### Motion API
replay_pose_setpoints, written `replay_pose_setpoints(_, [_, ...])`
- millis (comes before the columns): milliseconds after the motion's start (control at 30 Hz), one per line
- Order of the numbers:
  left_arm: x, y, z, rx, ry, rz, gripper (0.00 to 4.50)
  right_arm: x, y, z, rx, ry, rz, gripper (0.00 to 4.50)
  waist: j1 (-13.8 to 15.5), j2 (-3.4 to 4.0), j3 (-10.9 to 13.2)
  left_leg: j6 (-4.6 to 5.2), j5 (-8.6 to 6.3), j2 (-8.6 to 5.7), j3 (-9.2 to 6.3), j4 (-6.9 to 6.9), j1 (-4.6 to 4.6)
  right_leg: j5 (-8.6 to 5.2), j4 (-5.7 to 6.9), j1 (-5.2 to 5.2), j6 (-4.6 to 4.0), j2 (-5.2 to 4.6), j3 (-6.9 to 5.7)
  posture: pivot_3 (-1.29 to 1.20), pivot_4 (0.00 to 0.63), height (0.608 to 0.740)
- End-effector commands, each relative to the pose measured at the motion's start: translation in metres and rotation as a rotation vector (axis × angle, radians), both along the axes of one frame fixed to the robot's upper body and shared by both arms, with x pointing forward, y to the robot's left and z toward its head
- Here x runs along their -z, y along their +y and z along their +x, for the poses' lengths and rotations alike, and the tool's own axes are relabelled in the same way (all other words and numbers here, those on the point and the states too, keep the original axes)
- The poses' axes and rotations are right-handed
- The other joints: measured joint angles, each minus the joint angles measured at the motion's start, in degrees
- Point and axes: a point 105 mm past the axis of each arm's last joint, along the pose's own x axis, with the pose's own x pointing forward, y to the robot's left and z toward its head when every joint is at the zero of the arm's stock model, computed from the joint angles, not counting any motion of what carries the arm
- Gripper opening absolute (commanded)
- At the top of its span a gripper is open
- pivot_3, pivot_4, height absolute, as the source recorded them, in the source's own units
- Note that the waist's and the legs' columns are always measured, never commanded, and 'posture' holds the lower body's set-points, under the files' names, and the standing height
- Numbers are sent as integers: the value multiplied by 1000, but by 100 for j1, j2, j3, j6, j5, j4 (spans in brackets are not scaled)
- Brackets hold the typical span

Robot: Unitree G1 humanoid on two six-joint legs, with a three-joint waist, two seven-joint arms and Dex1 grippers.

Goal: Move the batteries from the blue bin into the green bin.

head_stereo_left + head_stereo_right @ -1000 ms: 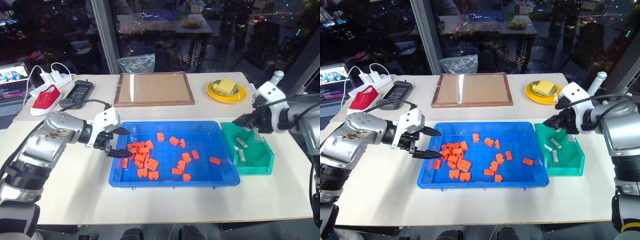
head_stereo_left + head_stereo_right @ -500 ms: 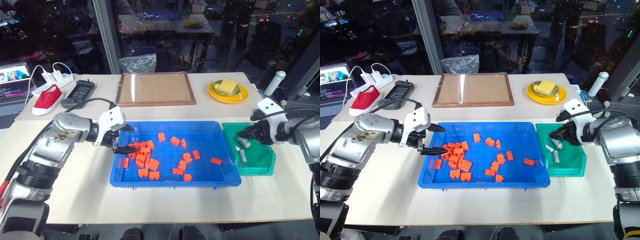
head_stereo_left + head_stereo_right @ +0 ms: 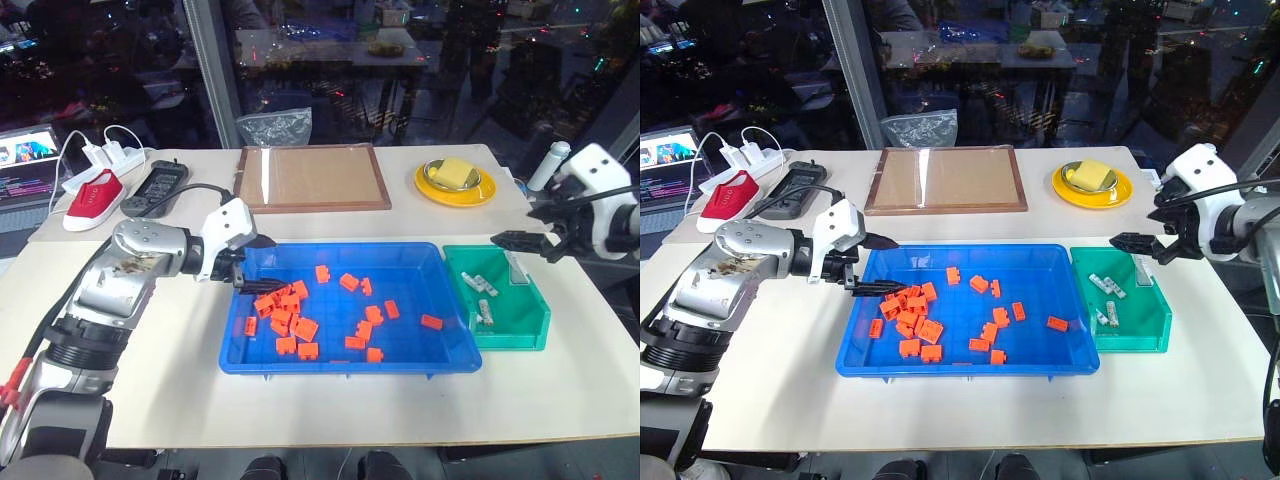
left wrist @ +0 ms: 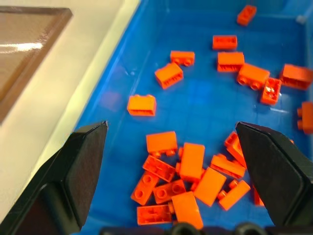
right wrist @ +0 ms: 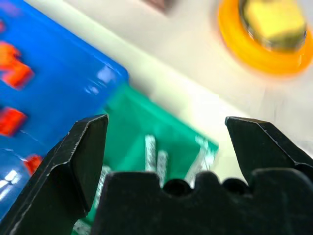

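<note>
- A wooden-framed board [image 3: 310,178] lies at upper centre of the table; a yellow dish [image 3: 455,184] sits at upper right; a red shoe [image 3: 92,199] and a black device [image 3: 153,188] sit at upper left.
- The blue bin [image 3: 435,361] fills the centre, scattered with orange blocks [image 3: 288,318].
- The green bin [image 3: 530,335] touches its right side.
- The batteries [image 3: 482,285] lie inside the green bin, long axes slanting diagonally or running near to far.
- The left gripper [image 3: 258,264] hangs over the blue bin's upper left corner, jaws wide and empty.
- The right gripper [image 3: 520,240] hovers above the green bin, jaws wide, holding nothing.
- The left wrist view shows block studs [image 4: 159,169] up close.
</note>
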Motion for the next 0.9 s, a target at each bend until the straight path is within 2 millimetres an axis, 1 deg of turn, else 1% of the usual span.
replay_pose_setpoints(33, [-20,14,-4,-26,-75,-40,4500,-1,16,-12,-113,-100,-63,4480,10,-1,0,0,0,-1,-1,0,0,0,-2,3,0,-1,-1,0,150,740])
replay_pose_setpoints(100, [-17,25,-6,-69,-69,-50,4500,10,16,-13,-110,-159,-126,4480,15,-3,-2,0,0,0,-1,0,1,0,-5,5,0,-1,-2,0,150,740])
replay_pose_setpoints(133, [-18,31,-5,-105,-84,-66,4500,11,17,-15,-102,-158,-72,4480,12,-2,-2,2,-1,2,-1,2,4,0,-2,6,1,-1,-3,0,150,740])
replay_pose_setpoints(233, [-15,55,-5,-228,-97,-152,4500,18,7,-18,-58,-131,108,4480,12,-2,-1,2,-1,0,2,5,1,0,5,1,0,-3,1,0,150,740])
replay_pose_setpoints(267, [-14,60,-6,-249,-95,-168,4500,20,4,-19,-50,-129,137,4480,17,-2,-1,2,-1,-1,2,6,1,1,8,1,-1,-4,1,0,150,740])
replay_pose_setpoints(367, [-6,71,-9,-290,-103,-193,4500,36,-4,-20,-16,-47,207,4480,32,-3,-2,2,-1,-1,0,4,5,1,4,6,-1,-4,-1,0,150,740])
replay_pose_setpoints(467, [2,79,-12,-325,-32,-282,4500,48,-19,-12,80,-63,243,4480,36,-8,-3,3,-2,0,-1,4,7,1,-3,12,-1,-4,-3,0,150,740])
replay_pose_setpoints(567, [10,82,-15,-339,-3,-307,4500,56,-32,-8,154,-69,261,4480,36,-7,-3,2,-2,-2,1,4,6,1,-1,11,-1,-5,-1,0,150,740])
replay_pose_setpoints(633, [12,81,-16,-341,2,-311,4500,58,-36,-6,171,-69,265,4480,36,-6,-3,2,-2,-3,2,4,6,1,1,11,-1,-7,0,0,150,740])
replay_pose_setpoints(767, [14,79,-17,-341,48,-334,4500,57,-35,-6,166,-60,269,4480,21,-6,-3,2,-2,-1,1,4,8,1,1,11,-1,-4,-1,0,150,740])
replay_pose_setpoints(900, [15,80,-13,-376,73,-365,4500,62,-34,-5,179,-53,256,4480,13,-6,-3,2,-2,0,1,3,9,1,2,11,-1,-2,0,0,150,740])
